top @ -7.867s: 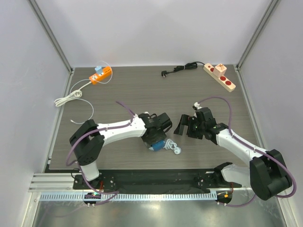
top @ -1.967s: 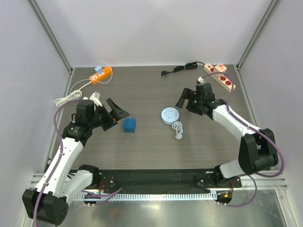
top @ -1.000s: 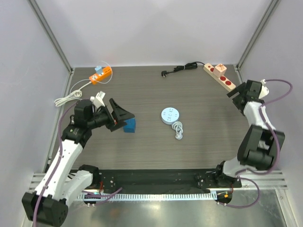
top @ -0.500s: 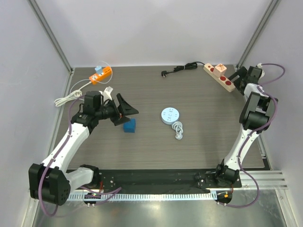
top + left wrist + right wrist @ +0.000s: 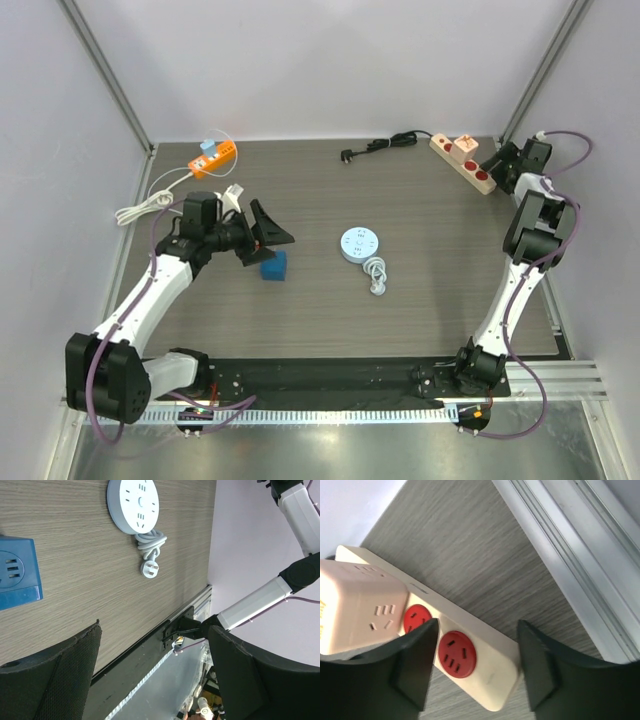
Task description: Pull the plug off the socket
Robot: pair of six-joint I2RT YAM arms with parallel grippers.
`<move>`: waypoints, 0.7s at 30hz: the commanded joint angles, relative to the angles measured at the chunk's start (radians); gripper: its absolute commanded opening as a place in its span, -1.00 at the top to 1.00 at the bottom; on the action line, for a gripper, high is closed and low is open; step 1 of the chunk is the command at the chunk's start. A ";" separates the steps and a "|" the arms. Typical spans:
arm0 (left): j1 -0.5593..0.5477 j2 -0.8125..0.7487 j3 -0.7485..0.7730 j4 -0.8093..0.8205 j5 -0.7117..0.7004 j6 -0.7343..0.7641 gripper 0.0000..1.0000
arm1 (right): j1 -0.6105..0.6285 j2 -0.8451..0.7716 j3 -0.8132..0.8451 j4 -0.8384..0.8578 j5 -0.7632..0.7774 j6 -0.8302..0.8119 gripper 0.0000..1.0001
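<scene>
Find the plug, a pale pink cube, seated on the strip in the far right corner of the table. Read the strip's long axis as a diagonal in the top view, from far-left to near-right, with two red sockets bare between plug and near end.

Take the right gripper as the nearer one by far. Poised over that near end, jaws apart, straddling the strip across its width, clamped on nothing as far as visible.

In the right wrist view, note the plug off to the left, beyond the finger on that side and not between the two. Between them, only the strip's end with one red socket.

For the coming move, probably close the right gripper on the strip's near end, then pull the strip in toward the table's middle. Expect the light strip to lift together with the plug unless held down.

Count the left gripper out: well apart, at the table's middle-left, just beside a blue cube, jaws wide and empty.
</scene>
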 commanded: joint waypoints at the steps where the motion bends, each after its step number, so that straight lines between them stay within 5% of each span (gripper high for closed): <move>1: -0.006 0.017 0.039 0.036 0.041 0.028 -0.75 | -0.002 -0.013 -0.009 -0.017 -0.061 -0.024 -0.31; 3: -0.006 0.025 0.040 0.036 0.043 0.042 -0.72 | -0.001 -0.037 -0.057 -0.015 -0.074 -0.022 -0.02; 5: -0.006 0.029 0.040 0.038 0.040 0.055 -0.72 | 0.002 -0.062 -0.102 -0.011 -0.083 -0.015 0.07; 16: -0.006 0.003 0.047 0.044 0.018 0.060 -0.73 | 0.145 -0.324 -0.521 0.049 -0.138 0.088 0.07; 21: -0.006 -0.043 0.020 0.030 0.015 0.042 -0.73 | 0.203 -0.437 -0.605 0.012 -0.086 0.084 -0.11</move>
